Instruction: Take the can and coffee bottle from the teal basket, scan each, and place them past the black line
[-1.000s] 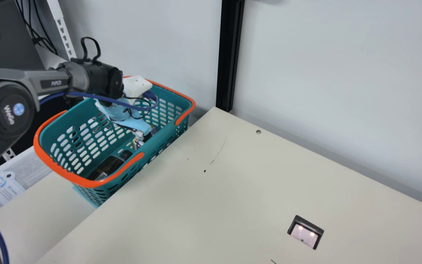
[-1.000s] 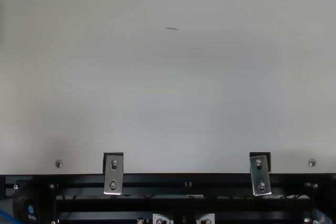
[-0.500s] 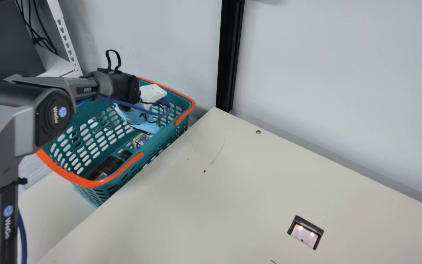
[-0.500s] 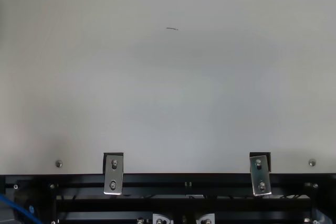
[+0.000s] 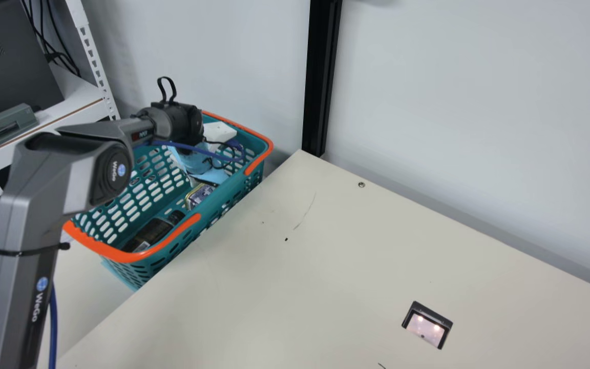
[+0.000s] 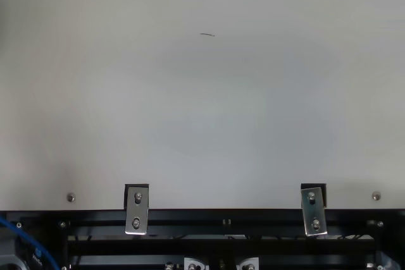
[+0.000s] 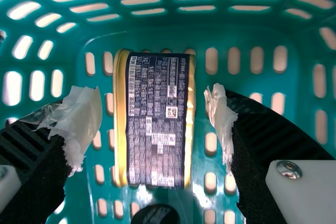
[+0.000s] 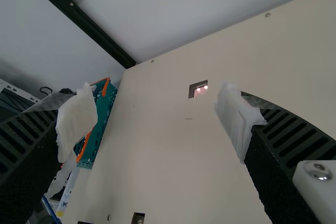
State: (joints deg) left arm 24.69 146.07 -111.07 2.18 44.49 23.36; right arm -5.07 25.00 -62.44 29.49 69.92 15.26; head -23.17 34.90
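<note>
You are holding the left gripper [image 5: 196,160] down inside the teal basket [image 5: 90,244], and its jaws are standing open. In the left wrist view its wrapped fingertips are sitting one to each side of the can [image 7: 156,121], with a gap showing between each fingertip and the can. The can is lying on its side on the floor of the basket, its printed back facing that wrist camera and its gold rims showing at both ends. In the main view, you are seeing the coffee bottle [image 5: 149,233], dark and lying on its side in the basket too, with its cap end pointing towards the can and resting near it. Your right gripper [image 8: 157,119] is hanging over the table [image 5: 285,287], well apart from the basket, and its jaws are also standing wide open, with white wrapping covering the tips. The scanner [image 5: 426,328] is sitting in the table, well apart from the basket, and two small lights are glowing in its window. A black post [image 5: 320,77] is standing beyond the table's corner, near the far end of the basket
</note>
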